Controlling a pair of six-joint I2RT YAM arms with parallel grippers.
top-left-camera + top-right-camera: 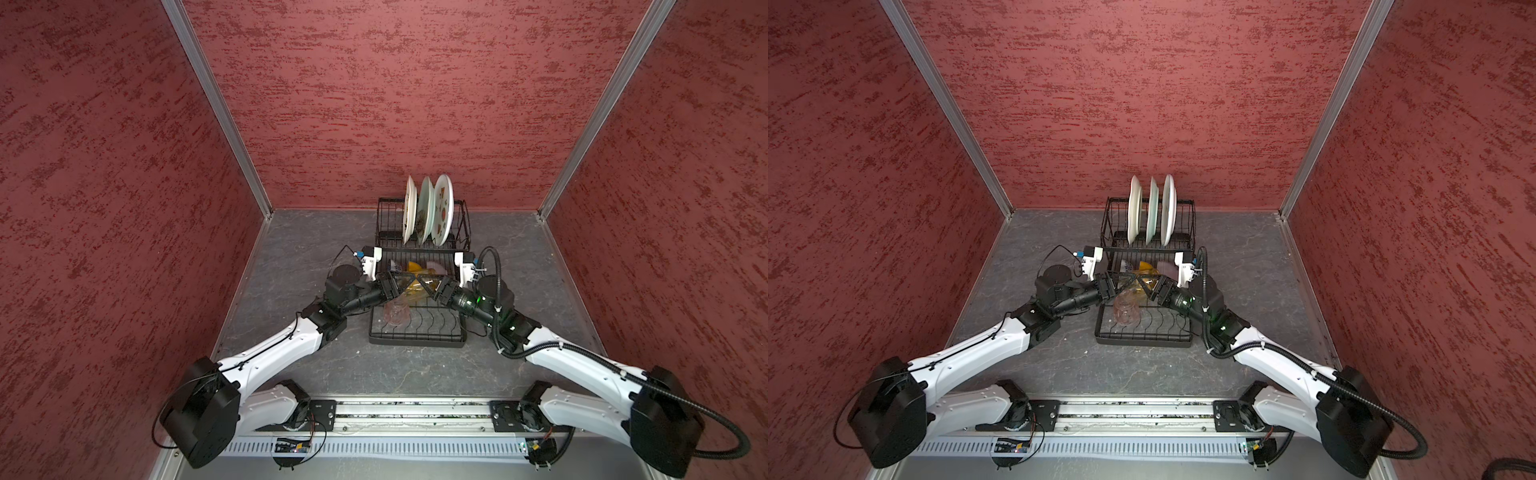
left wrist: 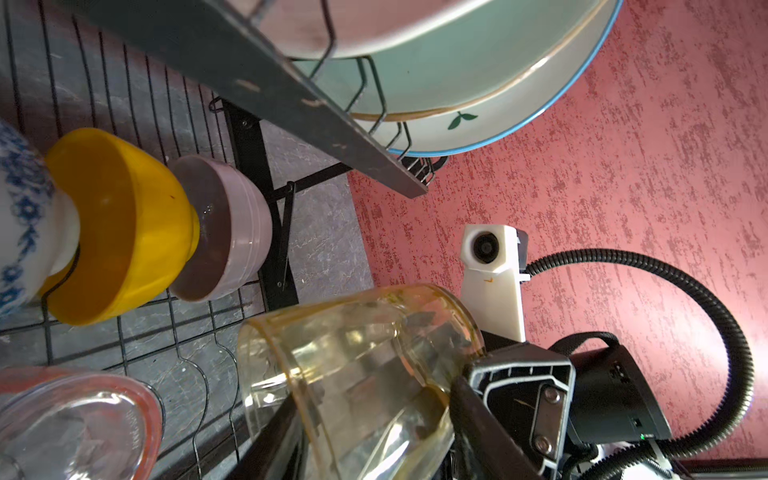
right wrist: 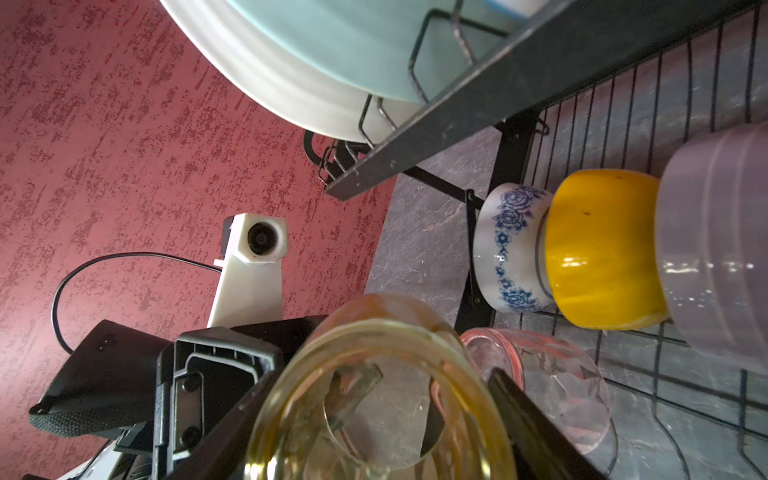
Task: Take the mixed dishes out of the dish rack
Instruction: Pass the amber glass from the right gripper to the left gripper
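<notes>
Amber glass (image 2: 357,345) is hanging above the dish rack (image 1: 415,341) front tier, right gripper (image 3: 374,399) clamping it. Left gripper (image 2: 372,395) is straddling it; contact cannot be determined. Three plates (image 1: 424,208) are standing in the back tier.

we see three plates (image 1: 426,210) upright in the back tier of the rack (image 1: 415,343), bowls (image 2: 124,224) lined before them, one glass (image 1: 397,311) front left.

An amber glass (image 1: 411,291) is seen between the left claw (image 1: 401,284) and right claw (image 1: 427,286) over the dish rack (image 1: 415,340); three plates (image 1: 427,210) are stood upright in its back tier.
</notes>
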